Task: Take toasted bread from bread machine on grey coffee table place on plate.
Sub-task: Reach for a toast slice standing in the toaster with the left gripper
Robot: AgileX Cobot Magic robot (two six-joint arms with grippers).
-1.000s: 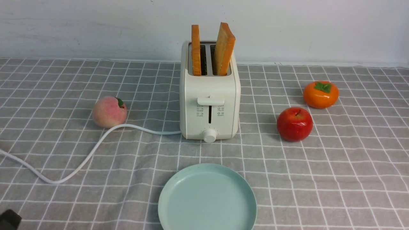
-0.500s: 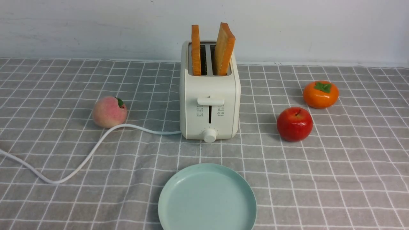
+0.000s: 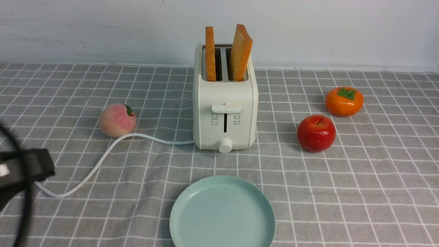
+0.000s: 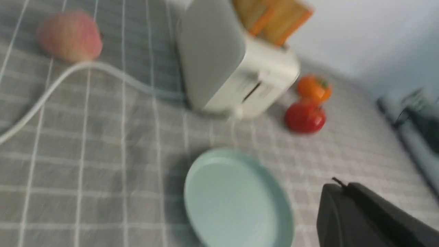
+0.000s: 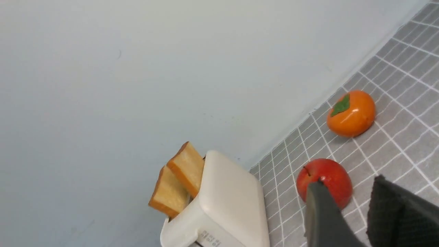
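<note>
Your toasted bread (image 3: 240, 51) is standing in the slots of the bread machine (image 3: 224, 113), toward the far edge of the grey coffee table (image 3: 343, 192); the plate (image 3: 223, 212) is at the near edge. Your left gripper (image 4: 339, 206) is clamped closed (that view's blurry) and your right gripper (image 5: 348, 183) has its jaws partly apart, both holding nothing.

Toasted bread (image 3: 240, 51) in cream-white bread machine (image 3: 205, 116)

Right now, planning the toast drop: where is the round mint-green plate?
In the front view, the round mint-green plate lies at the near centre of the grey checked cloth, directly before the cream-white toaster.
</note>
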